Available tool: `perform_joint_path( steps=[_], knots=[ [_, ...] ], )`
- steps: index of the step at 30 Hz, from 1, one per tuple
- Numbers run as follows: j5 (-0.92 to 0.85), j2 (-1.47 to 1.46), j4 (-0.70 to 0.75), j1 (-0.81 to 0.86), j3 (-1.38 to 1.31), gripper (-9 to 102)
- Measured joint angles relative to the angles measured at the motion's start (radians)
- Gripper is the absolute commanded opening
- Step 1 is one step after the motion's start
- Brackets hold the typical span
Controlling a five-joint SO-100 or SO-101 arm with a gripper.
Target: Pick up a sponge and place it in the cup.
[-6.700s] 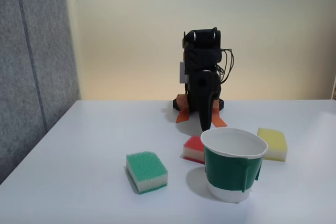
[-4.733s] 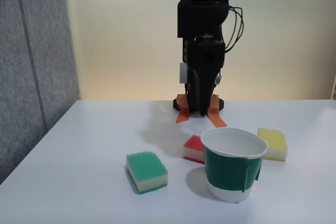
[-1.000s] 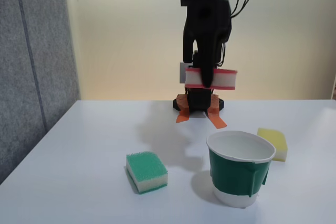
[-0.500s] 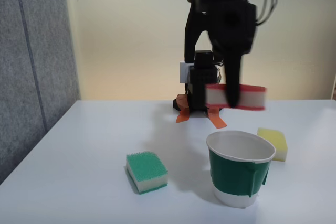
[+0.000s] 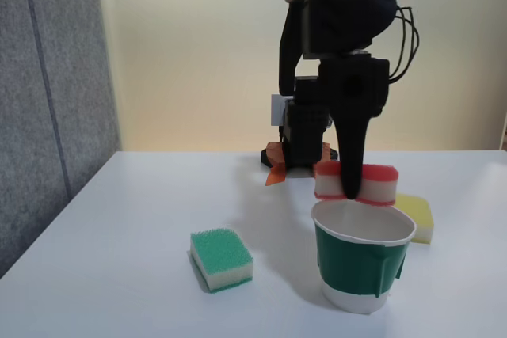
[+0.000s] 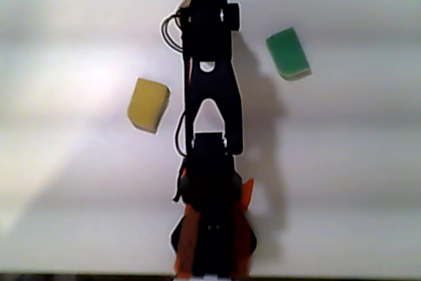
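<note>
Just above the cup point(image 5: 363, 265) rim: sponge point(image 5: 358, 183), flat, clamped crosswise in the gripper point(image 5: 349, 187); best centred over the mouth and tilted endwise before release.

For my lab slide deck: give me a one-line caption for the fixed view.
The gripper holds the red-topped sponge just above the green-banded cup, with green and yellow sponges on the white table.

Perhaps an office: grey partition panel point(image 5: 47, 100), white table point(image 5: 142, 219).
</note>
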Motion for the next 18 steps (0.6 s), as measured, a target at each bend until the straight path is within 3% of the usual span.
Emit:
perform_joint_path(
  steps=[11,18],
  knots=[
    [-0.003,0.015,0.005,-0.003,-0.032,21],
    [0.025,-0.114,0.084,-0.003,-0.293,28]
  ],
)
